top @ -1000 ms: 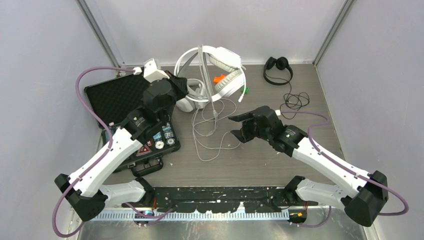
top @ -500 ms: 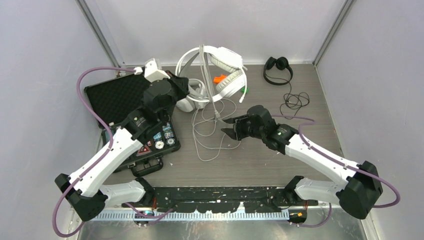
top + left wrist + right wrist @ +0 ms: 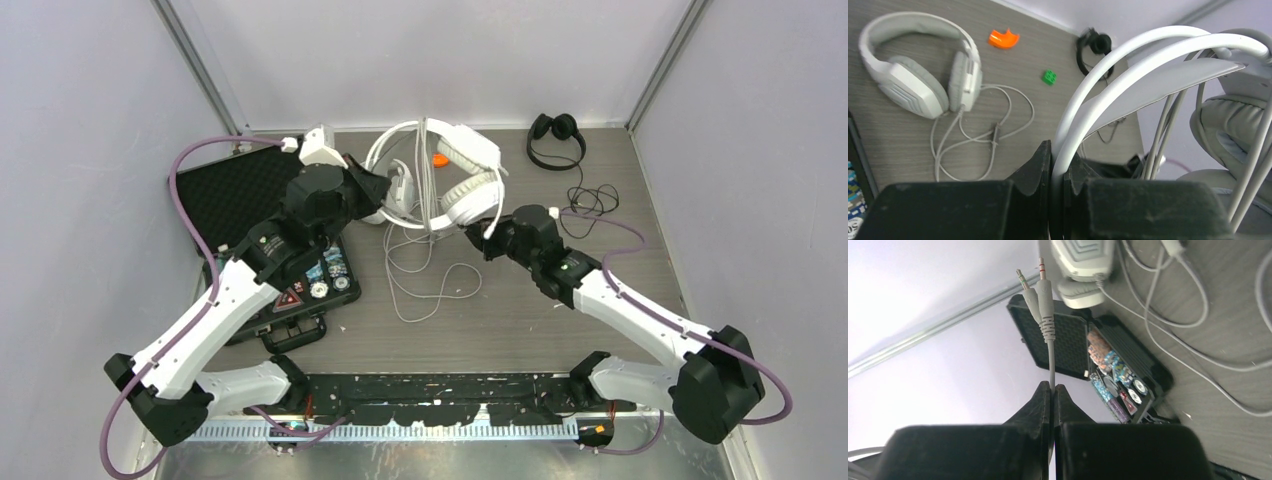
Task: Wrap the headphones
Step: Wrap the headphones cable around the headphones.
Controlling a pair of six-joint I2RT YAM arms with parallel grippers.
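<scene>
Table (image 3: 540,320): a grey wood-grain top, with the black case lying on its left side.
Black case (image 3: 225,195): open. The foam-lined lid lies toward the back, and small colourful items fill the near half.
White headset (image 3: 468,150): right of the case, toward the back of the table. It is gripped by its band, and white strands run across that band.
Pale grey headset (image 3: 913,87): flat on the table just right of the case, with its own cable curling away from one cup.
Black headset (image 3: 556,130): far right of the case, at the back edge. Its black cable (image 3: 590,200) lies in a loose tangle in front of it.
White cables (image 3: 430,280): slack loops on the table, right of the case's near half.
Left gripper (image 3: 1058,155): just off the case's back right corner, jaws clamped tight on the white headset's band, which passes between the fingers.
Right gripper (image 3: 1053,387): further right of the case, past the cable loops. Its jaws are pressed together on a thin white cable, and I cannot tell which headset that cable belongs to.
Twin plugs (image 3: 1040,287): at the end of that pinched cable, sticking out beyond the right gripper's fingertips.
Orange piece (image 3: 1003,38): on the table right of the case, beyond the pale grey headset.
Green block (image 3: 1049,77): near the orange piece, a little further from the case.
</scene>
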